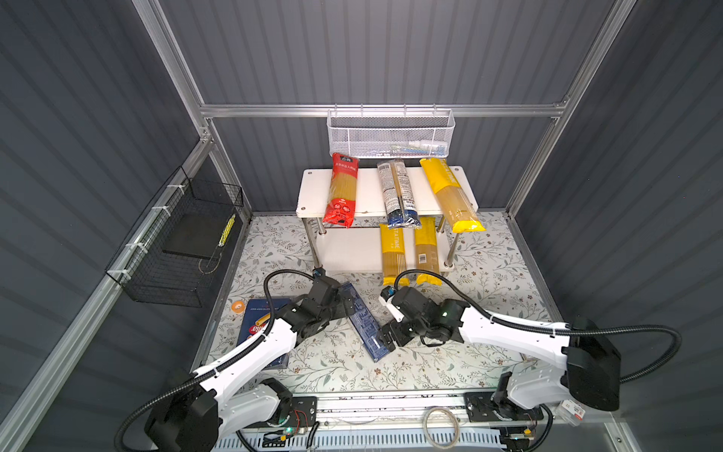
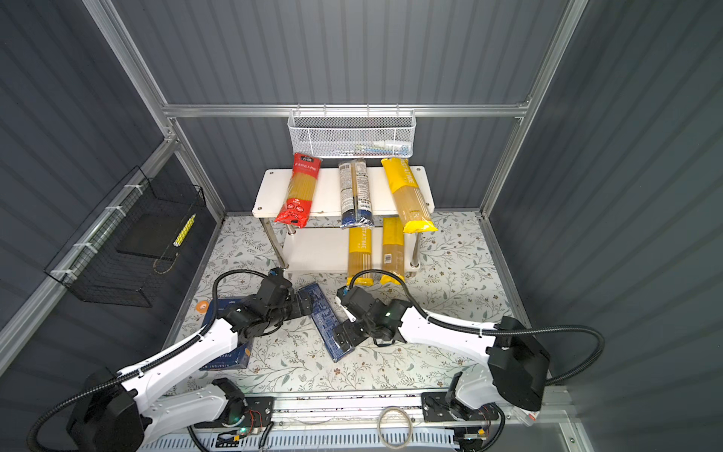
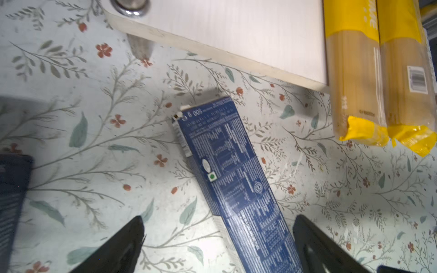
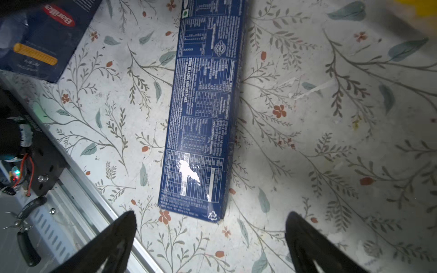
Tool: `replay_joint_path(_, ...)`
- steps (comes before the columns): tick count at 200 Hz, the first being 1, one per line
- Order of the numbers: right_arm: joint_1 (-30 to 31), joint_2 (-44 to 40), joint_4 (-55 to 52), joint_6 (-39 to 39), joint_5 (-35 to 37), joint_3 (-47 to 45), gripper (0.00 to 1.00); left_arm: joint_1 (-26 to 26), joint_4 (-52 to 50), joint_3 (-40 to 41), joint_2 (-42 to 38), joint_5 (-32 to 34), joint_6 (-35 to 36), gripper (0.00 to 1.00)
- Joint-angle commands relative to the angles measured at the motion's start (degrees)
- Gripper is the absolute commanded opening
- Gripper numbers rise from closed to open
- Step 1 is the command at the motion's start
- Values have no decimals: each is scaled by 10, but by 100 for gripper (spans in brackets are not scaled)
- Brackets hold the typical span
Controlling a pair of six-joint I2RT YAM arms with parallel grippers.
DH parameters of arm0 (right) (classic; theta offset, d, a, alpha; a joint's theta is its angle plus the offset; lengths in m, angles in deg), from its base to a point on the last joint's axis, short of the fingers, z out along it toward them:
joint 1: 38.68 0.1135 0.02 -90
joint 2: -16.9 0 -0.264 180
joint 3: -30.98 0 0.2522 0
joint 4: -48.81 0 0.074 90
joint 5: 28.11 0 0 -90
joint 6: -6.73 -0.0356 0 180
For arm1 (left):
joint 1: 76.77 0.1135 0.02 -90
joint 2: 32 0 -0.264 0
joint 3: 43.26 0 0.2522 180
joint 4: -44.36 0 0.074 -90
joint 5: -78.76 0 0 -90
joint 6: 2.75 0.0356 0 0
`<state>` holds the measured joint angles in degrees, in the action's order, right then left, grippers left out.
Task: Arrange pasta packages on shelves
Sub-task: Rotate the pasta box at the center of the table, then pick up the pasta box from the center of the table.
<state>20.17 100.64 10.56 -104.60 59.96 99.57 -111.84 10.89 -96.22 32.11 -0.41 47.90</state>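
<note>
Stiff, light, likely slick, the box wants pinching across its width; left fingers and right fingers are spread.

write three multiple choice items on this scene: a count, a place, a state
1. Packs on the top shelf: A two, B three, C five.
2. The narrow box lies: A on the top shelf, B lifted in the air, C on the table.
3. The left gripper is: A open, B shut on the narrow box, C shut and empty.
Answers: 1 B, a red pack, a clear pack and a yellow pack lie there. 2 C, it lies flat on the floral surface. 3 A, its jaws stand wide apart in the left wrist view.
</note>
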Motion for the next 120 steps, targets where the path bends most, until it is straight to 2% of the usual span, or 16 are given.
replay_joint_path(1,22,43,-39,22,25,49,99,44,15,8,-2,-27,56,99)
replay_joint_path(34,43,113,-15,11,17,79,99,99,79,19,7,-62,104,99)
replay_joint_path(70,55,174,-25,-6,50,109,99,121,111,51,-4,-72,128,99)
replay_joint_path(120,58,214,-50,-3,78,132,99,160,186,123,-49,-97,148,99)
